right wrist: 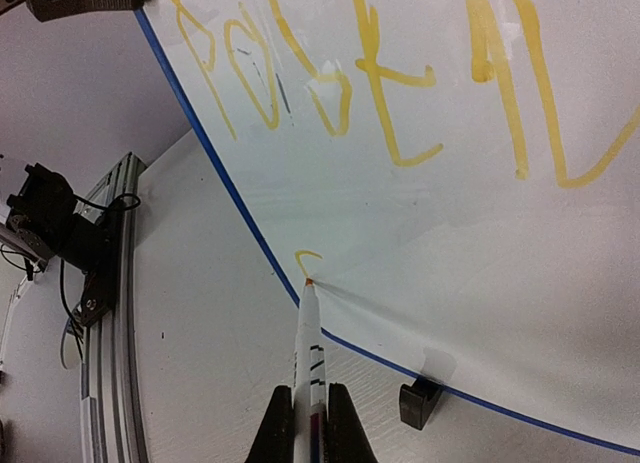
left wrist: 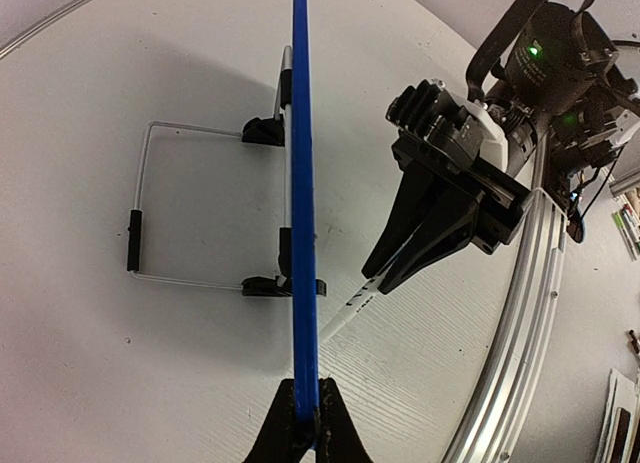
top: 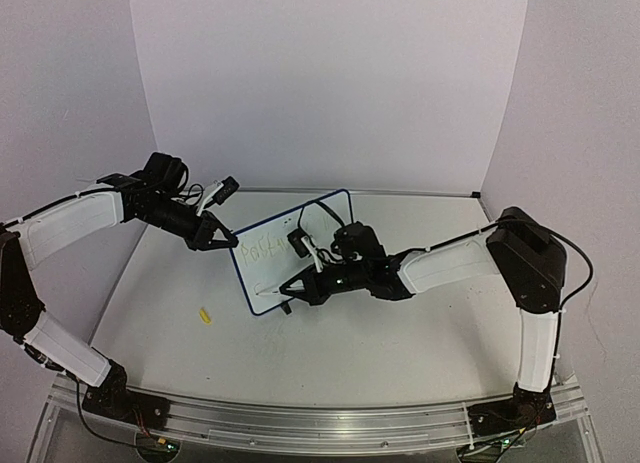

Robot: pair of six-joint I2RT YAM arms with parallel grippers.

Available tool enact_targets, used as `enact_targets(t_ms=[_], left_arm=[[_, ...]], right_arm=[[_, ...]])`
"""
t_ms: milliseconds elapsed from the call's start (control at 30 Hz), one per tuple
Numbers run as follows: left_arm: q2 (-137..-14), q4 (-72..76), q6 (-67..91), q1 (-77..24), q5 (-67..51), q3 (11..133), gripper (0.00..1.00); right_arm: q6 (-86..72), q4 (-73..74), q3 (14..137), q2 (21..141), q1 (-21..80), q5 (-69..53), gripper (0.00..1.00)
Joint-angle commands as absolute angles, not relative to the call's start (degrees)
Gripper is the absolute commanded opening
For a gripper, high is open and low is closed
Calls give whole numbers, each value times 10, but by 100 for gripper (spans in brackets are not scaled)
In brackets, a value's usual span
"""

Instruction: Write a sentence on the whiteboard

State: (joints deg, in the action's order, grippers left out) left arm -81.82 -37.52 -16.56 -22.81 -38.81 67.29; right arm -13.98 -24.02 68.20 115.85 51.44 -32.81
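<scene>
Starting the second line of the sentence, with the first line written.
Top view: the left gripper pinches the upright whiteboard by its edge, and the right gripper sits low before its face. Left wrist: jaws clamped on the whiteboard's blue rim, straight ahead. Right wrist: jaws clenched on a marker, its tip touching the whiteboard just beyond, under one small curl. Most of the second line looks left to write.

partly readable yellow handwriting on whiteboard
</scene>
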Motion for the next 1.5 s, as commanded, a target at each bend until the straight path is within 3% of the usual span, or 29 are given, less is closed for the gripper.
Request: enact_targets(t_ms=[0,733,1467], left_arm=[[-821,-391,-170,-231,-393,684,0],[-822,-391,-170,-231,-395,685,0],[-822,-392,-168,-231,-395,685,0]], right_arm=[[-131,-239,684,1165,510,-274,0],[-125,-249,691,1094,511,-240,0],[-130,-227,690,1151,510,-251,0]])
